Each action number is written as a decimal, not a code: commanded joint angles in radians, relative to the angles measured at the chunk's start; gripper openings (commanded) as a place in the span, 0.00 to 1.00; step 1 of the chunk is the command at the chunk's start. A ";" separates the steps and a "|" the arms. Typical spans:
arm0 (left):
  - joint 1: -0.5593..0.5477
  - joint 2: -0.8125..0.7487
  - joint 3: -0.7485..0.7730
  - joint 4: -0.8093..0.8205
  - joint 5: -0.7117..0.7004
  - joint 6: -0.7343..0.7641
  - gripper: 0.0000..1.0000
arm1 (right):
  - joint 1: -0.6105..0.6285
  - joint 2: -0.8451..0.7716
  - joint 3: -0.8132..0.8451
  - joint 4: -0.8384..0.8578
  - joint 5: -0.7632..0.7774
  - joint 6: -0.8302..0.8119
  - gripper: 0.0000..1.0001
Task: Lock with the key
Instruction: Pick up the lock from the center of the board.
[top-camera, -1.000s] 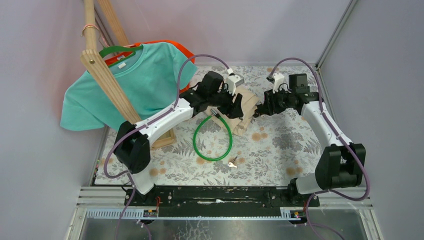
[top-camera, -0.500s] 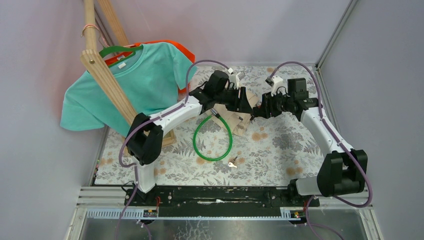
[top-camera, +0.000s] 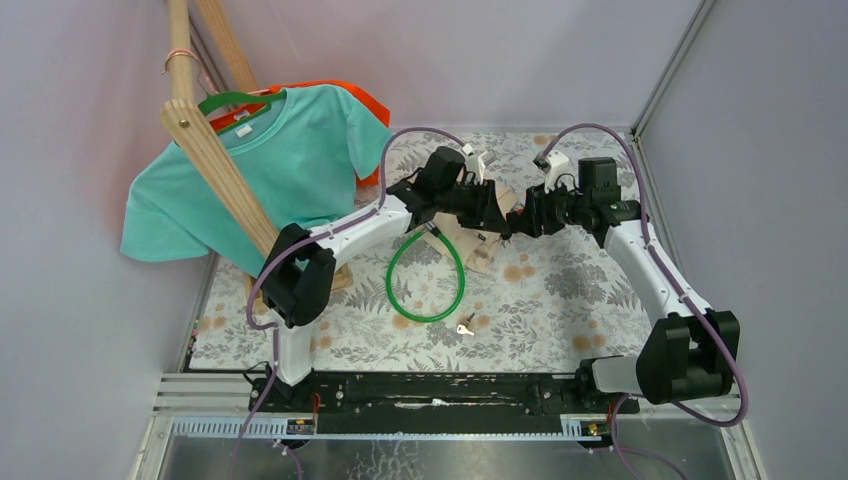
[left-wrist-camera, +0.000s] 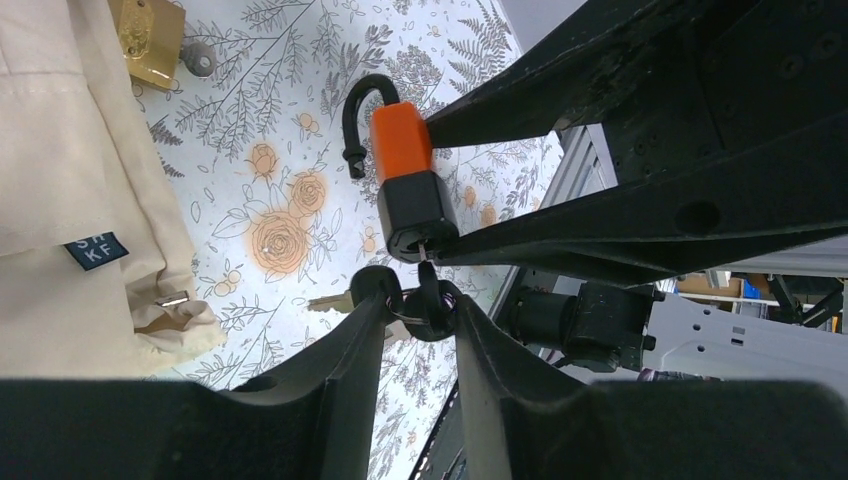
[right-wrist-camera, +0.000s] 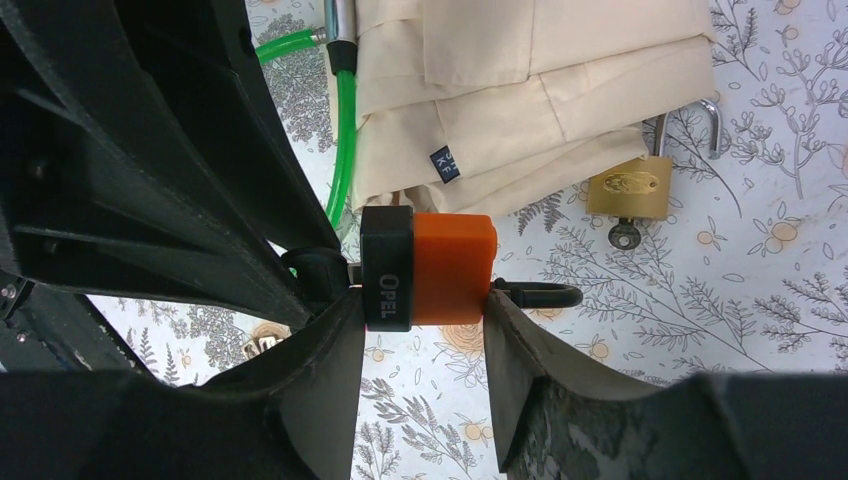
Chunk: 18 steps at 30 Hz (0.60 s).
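right fingers (right-wrist-camera: 322, 372) clamp the padlock (right-wrist-camera: 430, 270) — left fingers (left-wrist-camera: 340, 385) pinch the key (left-wrist-camera: 421, 301) at its base.

An orange-and-black padlock (right-wrist-camera: 428, 270) lies sideways at frame centre, its shackle (left-wrist-camera: 348, 125) open; a black-headed key (left-wrist-camera: 432, 305) meets its keyhole end.

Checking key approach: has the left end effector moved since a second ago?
Yes. Against the fixed green cable loop, the left end effector shifted rightward.
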 joint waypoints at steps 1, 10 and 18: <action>-0.006 0.014 0.031 0.076 0.029 -0.018 0.36 | 0.008 -0.034 0.000 0.059 -0.054 0.014 0.00; -0.007 0.026 0.027 0.096 0.047 -0.030 0.23 | 0.006 -0.037 -0.010 0.061 -0.062 0.011 0.00; -0.006 0.018 0.003 0.126 0.074 -0.019 0.00 | 0.008 -0.041 -0.021 0.071 -0.063 0.015 0.01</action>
